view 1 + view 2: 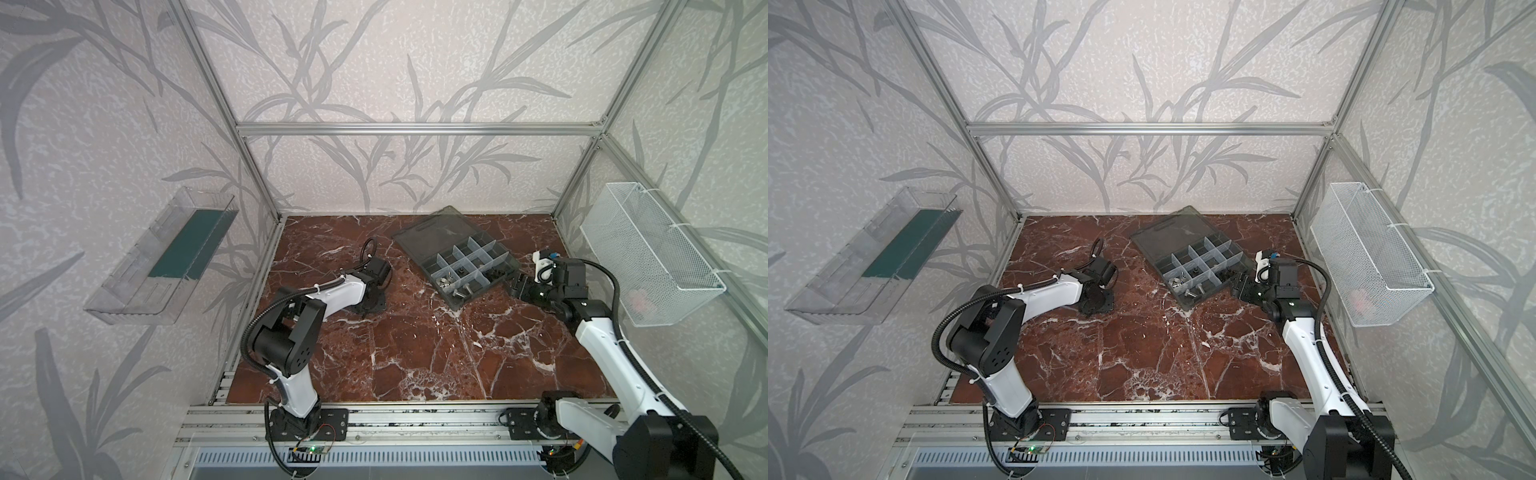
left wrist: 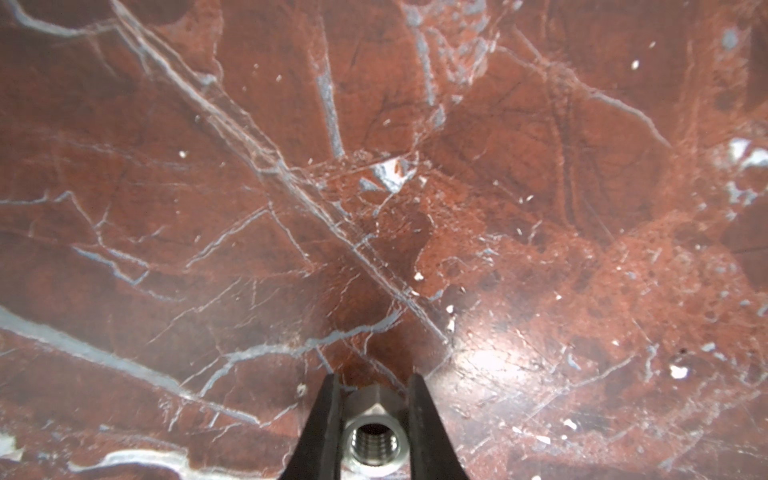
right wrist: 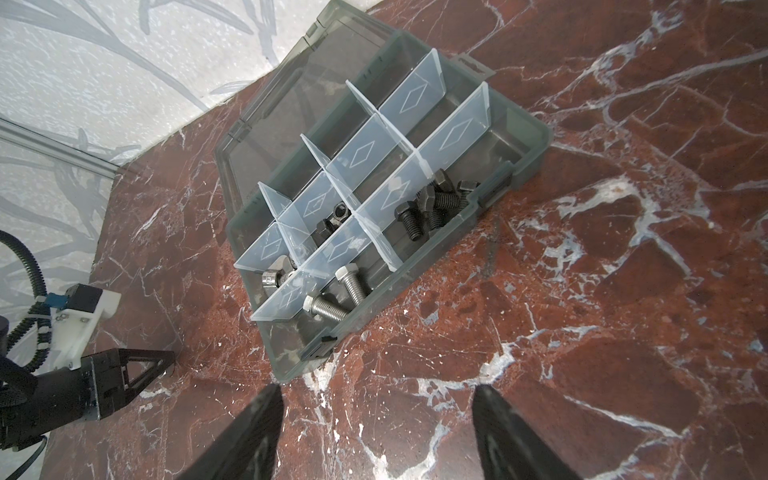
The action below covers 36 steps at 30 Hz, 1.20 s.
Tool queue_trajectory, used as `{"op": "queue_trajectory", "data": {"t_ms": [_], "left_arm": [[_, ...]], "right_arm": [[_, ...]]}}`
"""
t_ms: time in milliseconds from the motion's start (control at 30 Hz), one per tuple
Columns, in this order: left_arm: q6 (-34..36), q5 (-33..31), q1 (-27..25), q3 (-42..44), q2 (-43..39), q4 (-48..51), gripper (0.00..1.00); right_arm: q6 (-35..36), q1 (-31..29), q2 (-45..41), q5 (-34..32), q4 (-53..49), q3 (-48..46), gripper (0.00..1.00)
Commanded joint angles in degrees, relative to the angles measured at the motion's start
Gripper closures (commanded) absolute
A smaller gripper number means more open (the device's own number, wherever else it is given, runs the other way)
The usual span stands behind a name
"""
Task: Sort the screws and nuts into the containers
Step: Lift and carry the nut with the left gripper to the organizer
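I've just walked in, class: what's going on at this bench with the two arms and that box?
The left fingers are shut on a silver nut low over the marble table, away from the organiser box. The box lies open, and sorting is well under way: black screws, silver screws, dark nuts and silver nuts sit in separate compartments. The right fingers are open and empty, hovering beside the box.

Probably a robotics lab test cell: an aluminium frame (image 1: pixel 415 129) boxes in leaf-printed wall panels (image 1: pixel 374 62) and a red marble-patterned counter (image 1: pixel 415 353). The left arm (image 1: pixel 345 291) and right arm (image 1: pixel 602 345) are bolted to a slotted rail (image 1: pixel 415 419) at the counter's front edge.
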<state>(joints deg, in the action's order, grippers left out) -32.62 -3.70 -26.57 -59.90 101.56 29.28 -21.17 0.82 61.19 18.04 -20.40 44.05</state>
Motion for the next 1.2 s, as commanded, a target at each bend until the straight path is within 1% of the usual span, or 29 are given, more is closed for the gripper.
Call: {"op": "queue_trajectory", "data": {"t_ms": [0, 167, 467, 533, 600, 1167], "left_arm": [[-0.41, 1.95, -0.06, 1.66, -0.28, 4.39, 0.74], [-0.95, 1.92, -0.09, 1.87, -1.45, 5.65, 0.71], [-0.93, 2.30, -0.09, 2.01, -2.46, 6.64, 0.70], [-0.93, 2.18, -0.11, 1.98, -2.89, 6.75, 0.88], [-0.97, 2.12, -0.08, 1.95, -3.12, 6.49, 1.00], [-1.27, 2.44, -0.06, 0.88, -5.18, 5.68, 1.00]], "right_arm": [[0.21, -0.12, -0.02, -0.19, 0.98, -0.70, 0.27], [0.25, -0.12, 0.06, -0.12, 1.07, -0.90, 0.27], [0.49, -0.12, -0.01, -0.20, 1.31, -1.32, 0.27], [0.47, -0.13, -0.02, -0.20, 1.34, -1.42, 0.27], [0.43, -0.12, 0.07, -0.12, 1.42, -1.38, 0.27], [0.60, -0.12, -0.44, -0.33, 1.17, -1.43, 0.27]]}}
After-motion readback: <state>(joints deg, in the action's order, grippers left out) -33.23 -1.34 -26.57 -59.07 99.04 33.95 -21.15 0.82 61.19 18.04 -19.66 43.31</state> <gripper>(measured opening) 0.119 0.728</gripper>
